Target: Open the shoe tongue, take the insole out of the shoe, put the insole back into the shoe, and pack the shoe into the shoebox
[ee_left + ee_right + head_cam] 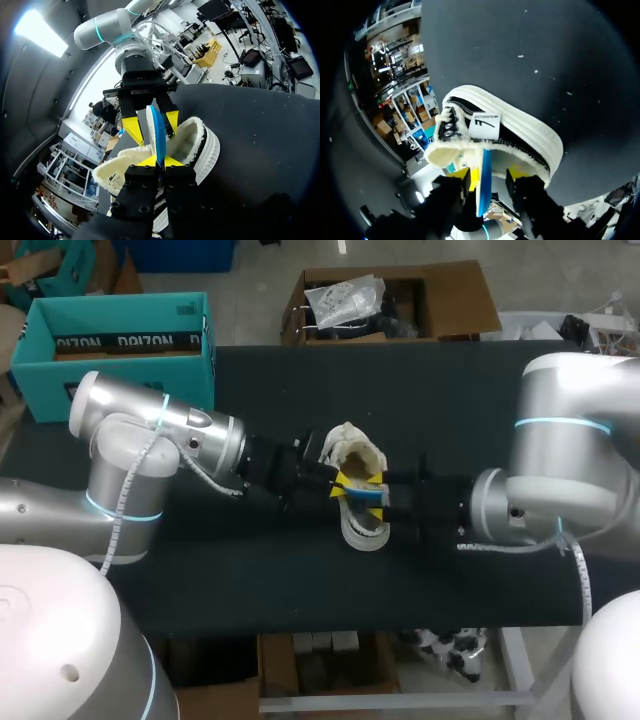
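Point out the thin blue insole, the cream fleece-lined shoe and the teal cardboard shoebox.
thin blue insole (158,132), left wrist view: its upright edge.
cream fleece-lined shoe (532,129), right wrist view: white sole sidewall.
teal cardboard shoebox (40,390), head view: bare front wall.

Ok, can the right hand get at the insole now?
Likely yes: the insole stands up from the shoe, pinched by the left hand, between the open fingers of the right hand; nothing in the way.

Dim, even overhead light in the head view; the black desk (250,570) swallows shadows. The left arm (150,415) shows soft sheen. A ceiling lamp (42,32) glares white in the left wrist view.
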